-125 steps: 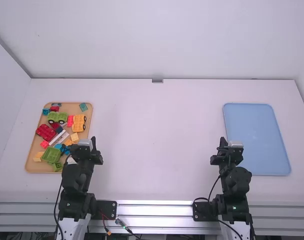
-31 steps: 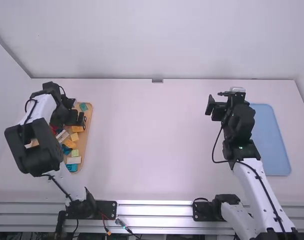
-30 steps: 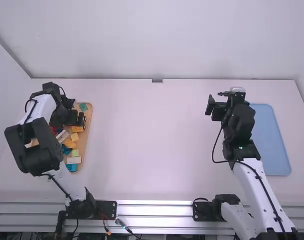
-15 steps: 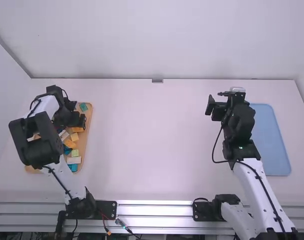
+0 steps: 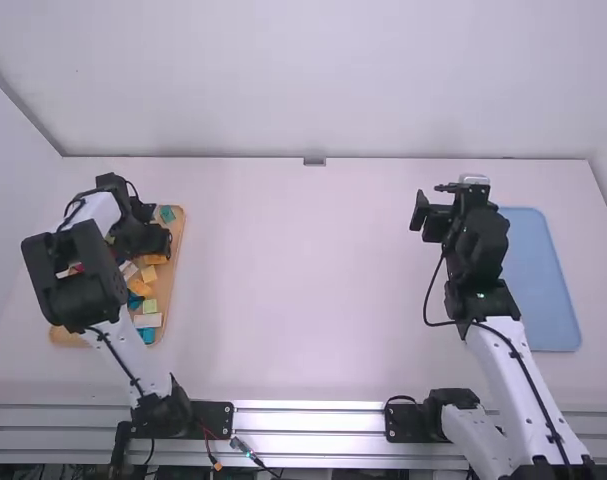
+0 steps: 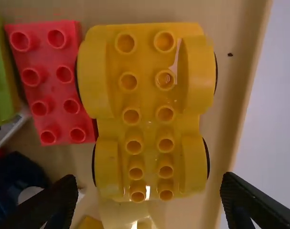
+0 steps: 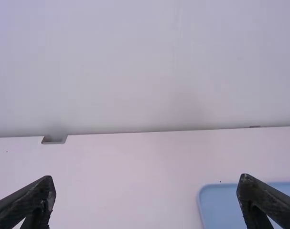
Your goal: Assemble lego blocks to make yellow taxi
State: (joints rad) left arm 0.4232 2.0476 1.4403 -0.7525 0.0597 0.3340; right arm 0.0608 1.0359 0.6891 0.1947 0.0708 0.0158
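Two grippers, fingers spread on each. Left gripper (image 5: 159,241): over the tan tray (image 5: 71,340) at the left of the worktop (image 5: 303,300), nothing pinched. Right gripper (image 5: 431,199): near the blue tray (image 5: 533,280), likewise holding nothing.

One yellow wheeled chassis block (image 6: 148,102), twelve studs in two rows, four wheel arches; lies in the tan tray, in line with the gap between the left fingers. One red eight-stud block (image 6: 51,90), just beside the chassis. One green block (image 6: 1,81), on the red block's other side. One dark blue piece (image 6: 16,181), partly hidden.

Further stock, same tray: one teal block (image 5: 167,214) at the far edge; one white block (image 5: 148,320) beside a pale green block (image 5: 150,306).
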